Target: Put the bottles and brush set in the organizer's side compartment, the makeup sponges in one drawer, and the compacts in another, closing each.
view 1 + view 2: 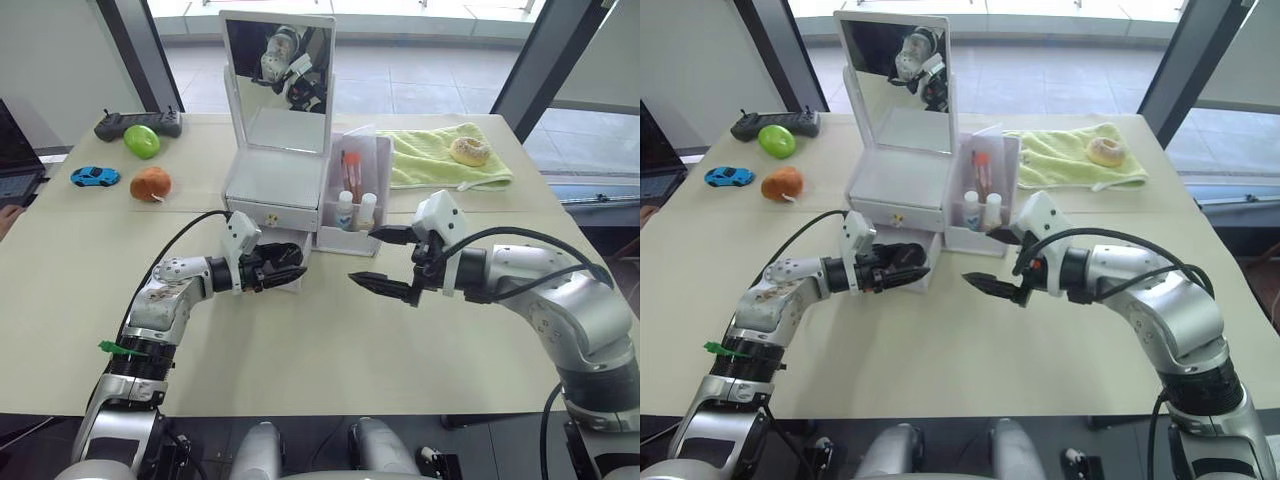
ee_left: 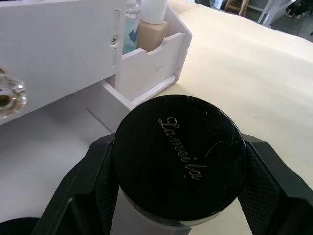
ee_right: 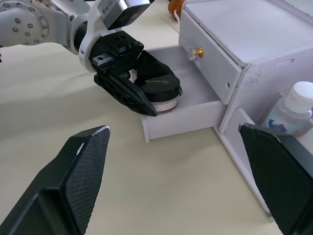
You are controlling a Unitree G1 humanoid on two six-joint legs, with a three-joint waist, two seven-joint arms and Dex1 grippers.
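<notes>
Left gripper: textured black fingers clamped on a round compact, glossy black lid with gold script, white rim, held over the open lower drawer of the white plastic organizer. Upper drawer closed, gold knob. Right gripper spread wide and empty, hovering above the beige table just in front of the side compartment. That translucent bin contains two white-capped bottles and the sleeved brush set. Square mirror upright on top of the organizer
</notes>
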